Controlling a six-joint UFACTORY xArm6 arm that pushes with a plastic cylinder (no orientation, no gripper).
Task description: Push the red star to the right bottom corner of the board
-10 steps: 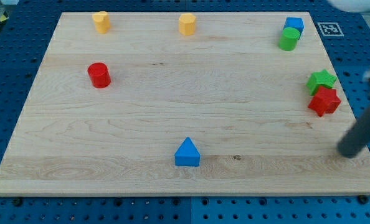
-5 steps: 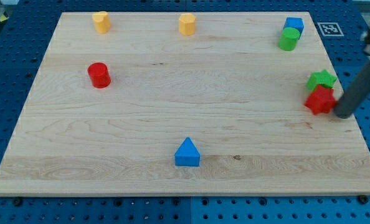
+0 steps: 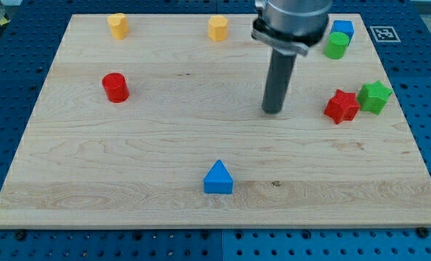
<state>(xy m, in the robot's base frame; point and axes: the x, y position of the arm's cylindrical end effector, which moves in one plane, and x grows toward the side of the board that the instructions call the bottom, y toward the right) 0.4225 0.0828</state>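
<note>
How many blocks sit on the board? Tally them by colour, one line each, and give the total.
Red: 2, the red star block and the red cylinder block
Green: 2, the green star block and the green cylinder block
Blue: 2, the blue triangular block and the blue cube block
Yellow: 2, the yellow block at the view's top left and the yellow block at top centre
Total: 8

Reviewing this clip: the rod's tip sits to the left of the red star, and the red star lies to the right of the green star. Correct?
Partly. My tip is left of the red star, but the camera view shows the red star to the left of the green star, not to its right.
</note>
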